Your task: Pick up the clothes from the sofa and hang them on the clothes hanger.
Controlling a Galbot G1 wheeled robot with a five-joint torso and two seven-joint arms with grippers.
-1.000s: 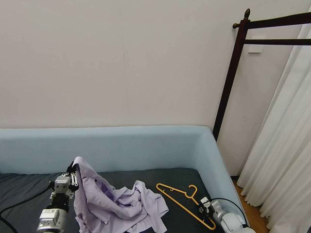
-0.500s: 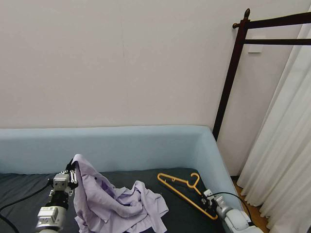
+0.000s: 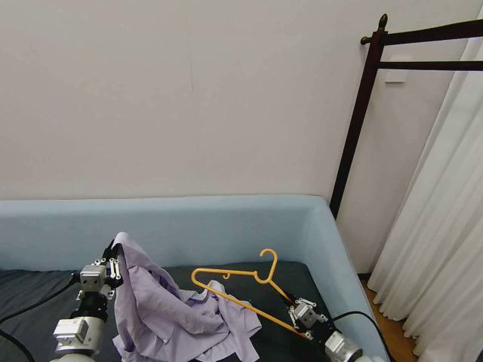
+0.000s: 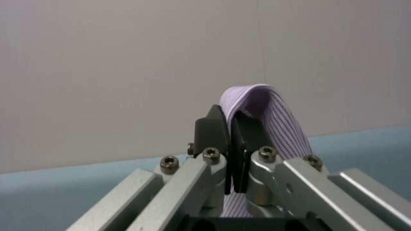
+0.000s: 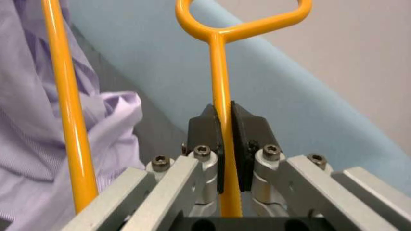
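Lilac striped cloth is pinched between the closed fingers of the left gripper, which holds a fold of the shirt up off the seat at the robot's left. The rest of the shirt lies bunched on the cushion. At the robot's right, the right gripper is clamped on the orange hanger, apparently on one sloping arm. The hanger is raised, with its far end over the shirt pile and its hook pointing up.

The step in hand looks like feeding the hanger into the shirt. To do it well, the left grip should hold the cloth high and taut so an opening shows. The hanger's free end should slide in slowly, without dragging the pile sideways or twisting in the narrow grip.

The seat is dark grey, and the sofa has a pale blue back and side. Behind it stands a plain light wall. Farther right are a dark wooden rack and a white curtain.
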